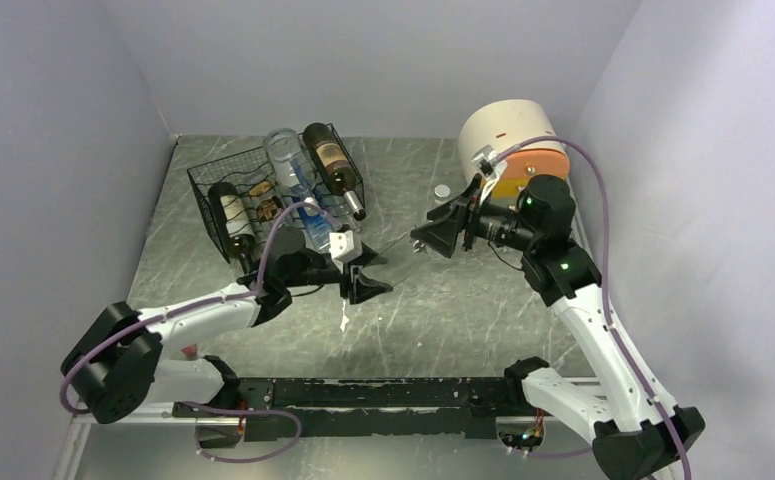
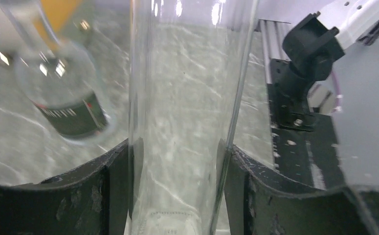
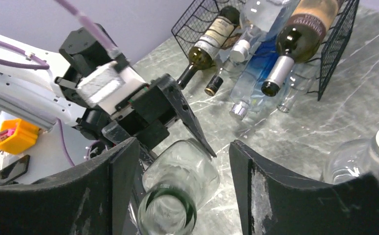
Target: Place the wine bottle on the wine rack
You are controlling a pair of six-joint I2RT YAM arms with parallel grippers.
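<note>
I am clamping my left pincer (image 2: pixel 177 147) on the body of a clear glass wine bottle (image 2: pixel 182 88), with both pads pressing its sides. I am holding it lying in the air above the middle of the desk (image 1: pixel 443 320). My right pincer (image 3: pixel 181 144) is standing apart around the bottle's right end, a sliver of gap showing on each side, so it is bearing no weight. The black wire wine rack (image 1: pixel 201 195) is sitting at the far left, well apart from this bottle. It is carrying a dark bottle (image 1: pixel 233 215), a clear blue-tinted one (image 1: pixel 288 165) and a brown wine bottle (image 1: pixel 325 155), their necks poking toward the near side.

I am reading this as a handover or a two-armed carry, and that is where the risks are lying. Slick glass could be swivelling or sliding between my left pads. Opening them before the right ones are closing would be dropping it onto the desk. The rack is looking crowded, so nudging a neighbouring neck could be rolling those bottles out.
</note>
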